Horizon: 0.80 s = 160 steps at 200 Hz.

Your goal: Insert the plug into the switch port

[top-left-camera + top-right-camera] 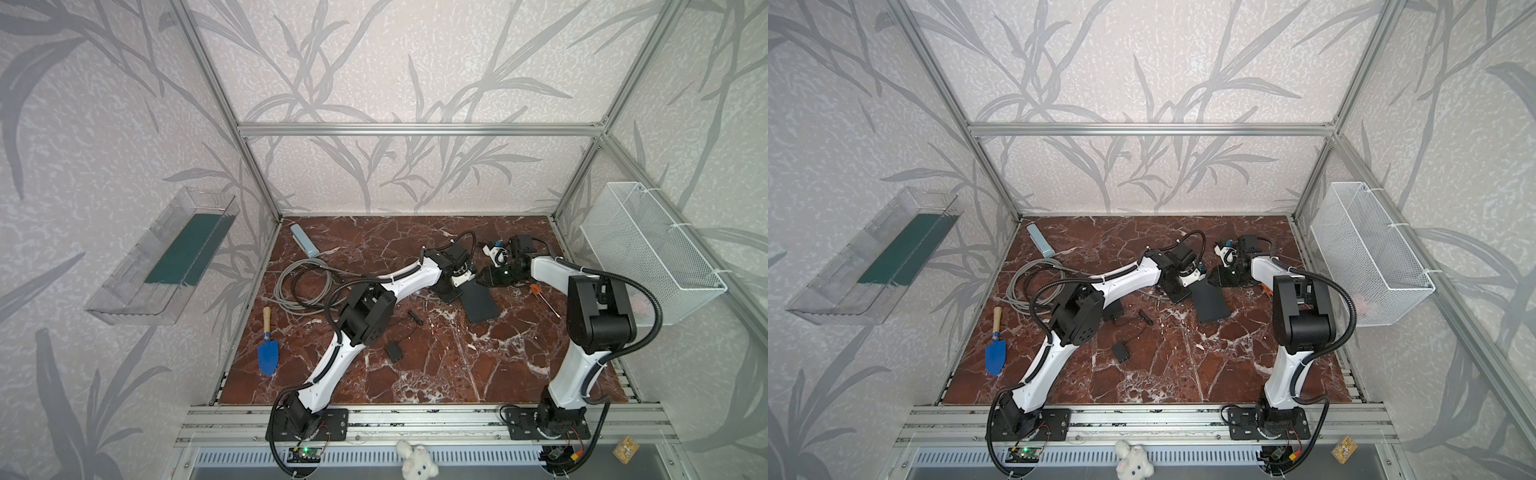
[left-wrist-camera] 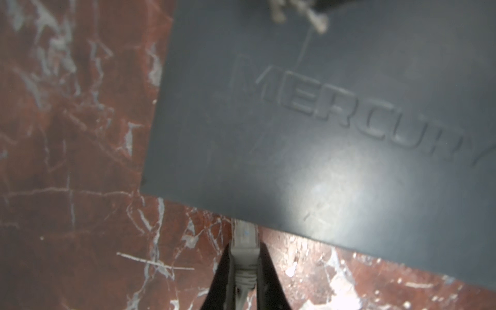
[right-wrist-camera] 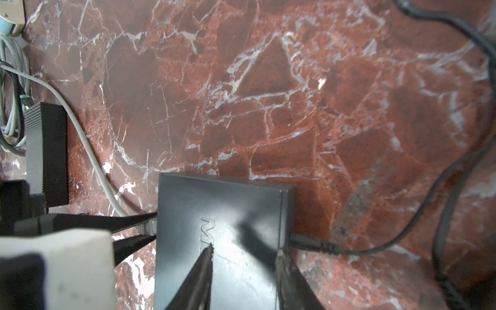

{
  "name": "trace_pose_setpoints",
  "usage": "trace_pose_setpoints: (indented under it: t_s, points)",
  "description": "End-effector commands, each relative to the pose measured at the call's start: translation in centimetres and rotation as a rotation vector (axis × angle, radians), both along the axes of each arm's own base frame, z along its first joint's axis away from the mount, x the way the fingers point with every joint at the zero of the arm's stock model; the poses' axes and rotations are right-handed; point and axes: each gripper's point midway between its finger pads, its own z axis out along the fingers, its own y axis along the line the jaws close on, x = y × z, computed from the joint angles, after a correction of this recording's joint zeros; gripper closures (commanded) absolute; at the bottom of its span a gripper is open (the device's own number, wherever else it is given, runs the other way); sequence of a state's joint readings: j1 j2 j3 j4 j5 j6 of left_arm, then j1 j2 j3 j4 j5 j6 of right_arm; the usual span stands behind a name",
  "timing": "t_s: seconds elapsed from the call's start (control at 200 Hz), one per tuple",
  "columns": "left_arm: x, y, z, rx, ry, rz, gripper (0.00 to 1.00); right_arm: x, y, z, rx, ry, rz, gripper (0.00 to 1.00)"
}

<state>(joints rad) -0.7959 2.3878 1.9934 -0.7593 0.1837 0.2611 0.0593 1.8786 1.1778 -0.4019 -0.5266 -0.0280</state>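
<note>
So this looks like the actual insertion step, right at the business end. The left gripper is pinched tight on the grey plug, and the nose of the plug disappears under the edge of the black switch, which lies flat on the counter out toward the far middle, between the two arms. The port itself is hidden by the switch's lip in the left wrist view, so I can't tell if the plug is seated or just nosed up against the opening. From the right wrist view the plug meets the switch's side wall, with its grey cable trailing away across the counter, and a black power lead goes into the opposite side. The right gripper has its jaws partway apart with both tips planted on the switch's top face. That reads to me as a hold-down brace, not a clamp around anything. My guess for the next move is a short, straight push along the plug's own axis while the right arm pins the box so it doesn't skate on that slick marble. The plug looks a bit slanted to the edge, so it's mostly about squaring it up first. If it's jammed on the port rim, back off a hair and re-aim instead of forcing it, and only let go once it sits fully home.
</note>
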Motion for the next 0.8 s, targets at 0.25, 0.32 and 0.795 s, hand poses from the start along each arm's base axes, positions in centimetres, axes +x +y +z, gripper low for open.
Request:
trace_pose_setpoints:
  t_s: [0.25, 0.32, 0.795]
  points:
    - [-0.9, -0.9, 3.3, -0.040, -0.128, -0.254, 1.00, -6.3, 0.8, -2.0, -0.023, 0.253, 0.033, 0.58]
    - [-0.7, -0.6, 3.1, -0.023, -0.123, -0.232, 1.00, -6.2, 0.6, -1.7, -0.022, 0.247, 0.020, 0.57]
    - [-1.5, -0.3, 2.3, -0.021, -0.079, -0.235, 1.00, -7.1, -0.2, -0.8, 0.022, 0.224, -0.001, 0.54]
